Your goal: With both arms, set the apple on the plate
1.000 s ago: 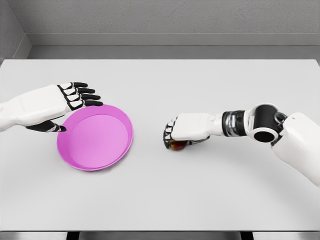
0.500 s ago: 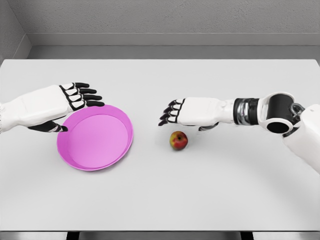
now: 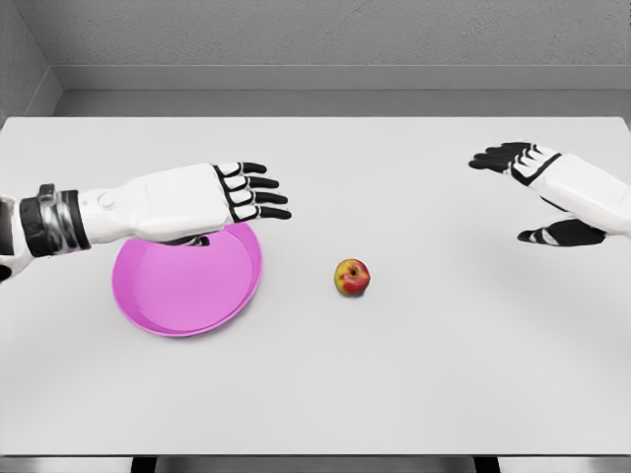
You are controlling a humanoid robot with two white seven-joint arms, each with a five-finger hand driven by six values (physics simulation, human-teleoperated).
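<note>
Apple (image 3: 352, 278) sits alone on the white table (image 3: 394, 384), bare tabletop on every side of it. Pink plate (image 3: 187, 281) lies left of the apple, a clear strip between them. Left hand (image 3: 212, 200), fingers spread, covers the plate's far rim. Right hand (image 3: 537, 187), open, is well right of the apple, wide gap between.

Single head view, looking forward and steeply down from above the near edge of the white tabletop (image 3: 414, 384). Moderately close: tabletop fills most of the frame, far edge and grey wall (image 3: 325, 34) on top. Arms enter from both sides.
</note>
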